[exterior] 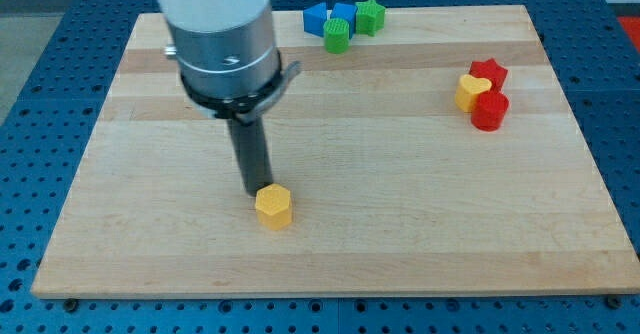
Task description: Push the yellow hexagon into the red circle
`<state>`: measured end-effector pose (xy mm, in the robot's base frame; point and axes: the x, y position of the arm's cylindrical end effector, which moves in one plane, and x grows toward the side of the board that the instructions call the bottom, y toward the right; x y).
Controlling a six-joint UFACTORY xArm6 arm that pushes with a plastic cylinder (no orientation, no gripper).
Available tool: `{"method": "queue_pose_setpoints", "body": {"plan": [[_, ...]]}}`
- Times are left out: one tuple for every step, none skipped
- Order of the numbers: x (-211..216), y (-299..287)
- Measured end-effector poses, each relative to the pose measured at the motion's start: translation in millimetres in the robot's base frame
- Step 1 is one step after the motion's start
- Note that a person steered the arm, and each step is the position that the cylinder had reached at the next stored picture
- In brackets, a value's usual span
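Note:
The yellow hexagon (273,207) lies on the wooden board (400,234), left of centre and toward the view's bottom. My tip (254,191) stands just to its upper left, touching or nearly touching it. The red circle (490,111) is a red cylinder far off at the view's right, in a tight cluster with a yellow heart (471,93) and a red star (489,73) just above it. The gap between the hexagon and the red circle spans much of the board's width.
At the view's top edge sits a group of two blue blocks (316,19) (343,16) and two green blocks (337,37) (370,16). The arm's grey cylindrical body (222,34) looms over the board's upper left.

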<state>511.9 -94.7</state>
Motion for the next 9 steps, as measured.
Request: {"method": "queue_pose_setpoints", "body": {"plan": [[24, -22], [47, 17], [26, 63], [-26, 74], [-66, 86], [-69, 96], [-58, 48], [-42, 71], [-37, 126]]}}
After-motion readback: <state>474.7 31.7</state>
